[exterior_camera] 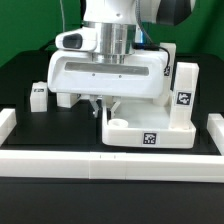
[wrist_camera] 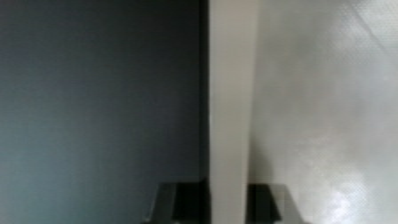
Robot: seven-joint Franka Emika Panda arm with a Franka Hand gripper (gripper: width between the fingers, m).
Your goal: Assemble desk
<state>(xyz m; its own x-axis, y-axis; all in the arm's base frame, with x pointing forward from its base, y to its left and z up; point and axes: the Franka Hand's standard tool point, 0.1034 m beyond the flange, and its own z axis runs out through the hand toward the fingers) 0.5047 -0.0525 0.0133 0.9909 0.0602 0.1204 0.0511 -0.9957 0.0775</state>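
Note:
The white desk tabletop (exterior_camera: 150,132) lies on the black table at the exterior view's right, with a tag on its front face. A square white leg (exterior_camera: 185,88) with a tag stands upright at its right end. Another small white leg (exterior_camera: 38,95) lies at the far left. My gripper (exterior_camera: 101,110) reaches down at the tabletop's left edge. In the wrist view my gripper (wrist_camera: 224,202) has its dark fingers (wrist_camera: 183,203) on both sides of the tabletop's raised rim (wrist_camera: 228,100), closed on it. The tabletop's inner surface (wrist_camera: 329,120) lies beside the rim.
The long white border rail (exterior_camera: 100,160) runs along the front, with its ends at the left (exterior_camera: 8,122) and right (exterior_camera: 214,128). The bulky white gripper body hides the table's middle.

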